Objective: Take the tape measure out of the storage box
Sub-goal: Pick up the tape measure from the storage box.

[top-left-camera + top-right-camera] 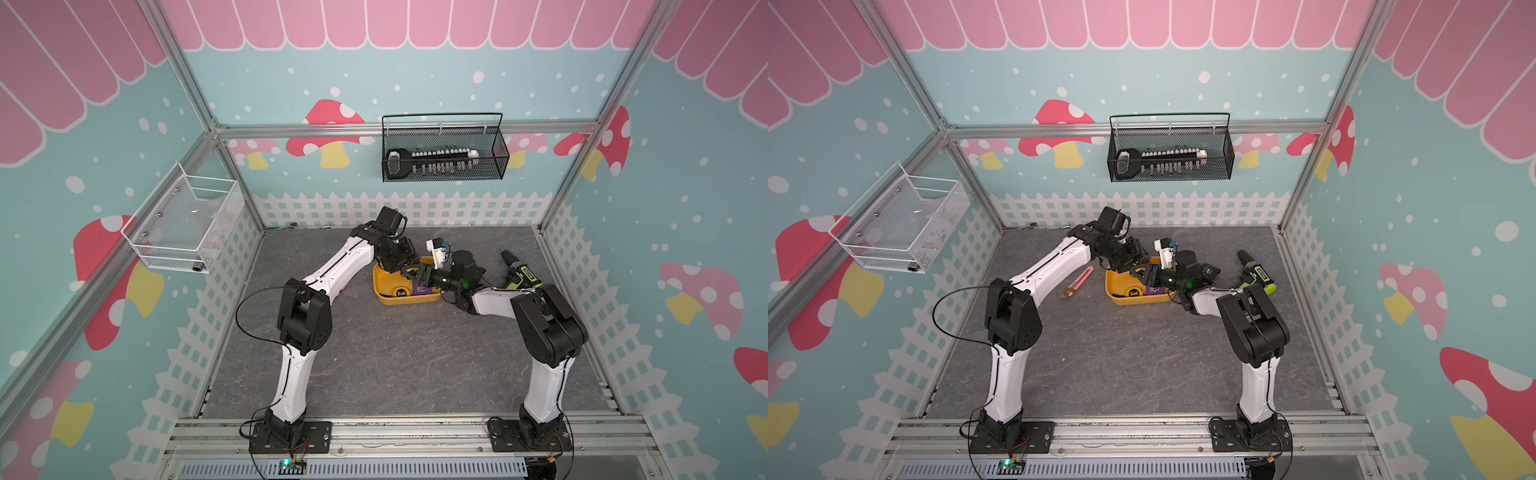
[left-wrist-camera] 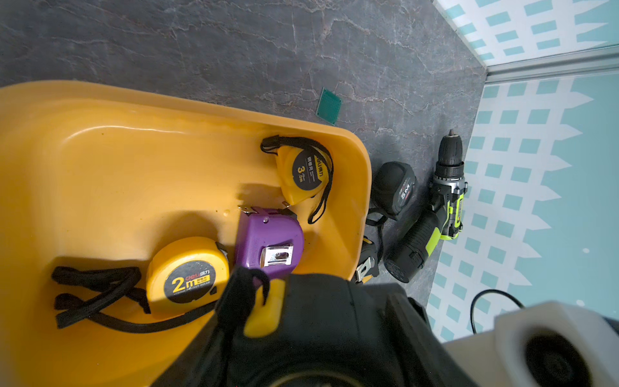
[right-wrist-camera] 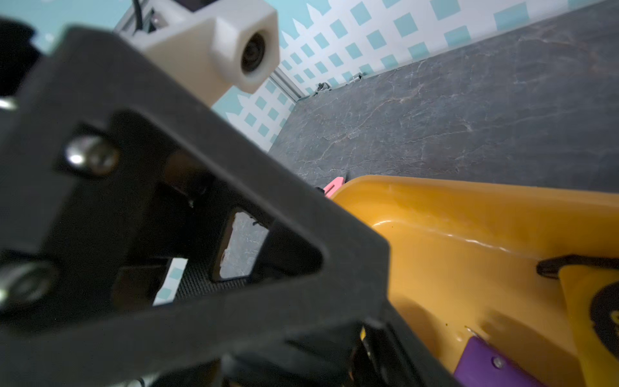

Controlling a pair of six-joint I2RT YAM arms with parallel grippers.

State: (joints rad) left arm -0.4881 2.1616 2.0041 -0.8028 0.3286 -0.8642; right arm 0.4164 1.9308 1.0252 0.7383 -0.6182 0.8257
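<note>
Nearest, by the front wall of the storage box (image 2: 100, 167), a yellow tape measure (image 2: 187, 274) and a purple tape measure (image 2: 268, 241) lie side by side, and a second yellow tape measure (image 2: 303, 174) lies farther in, near a corner, so three are inside. Above them the left gripper (image 1: 401, 268) and right gripper (image 1: 417, 277) hang crowded together over the box. I cannot tell whether the right fingers are open or closed on anything, but the left fingers hold a black-and-yellow tape measure with a strap loop that blocks the left wrist view close up. Beyond the box's end wall a black tape measure (image 2: 393, 187) lies on the counter (image 1: 374, 365) beside a drill (image 2: 435, 207). I judge the emptying partly done, with that tape measure already lifted.
</note>
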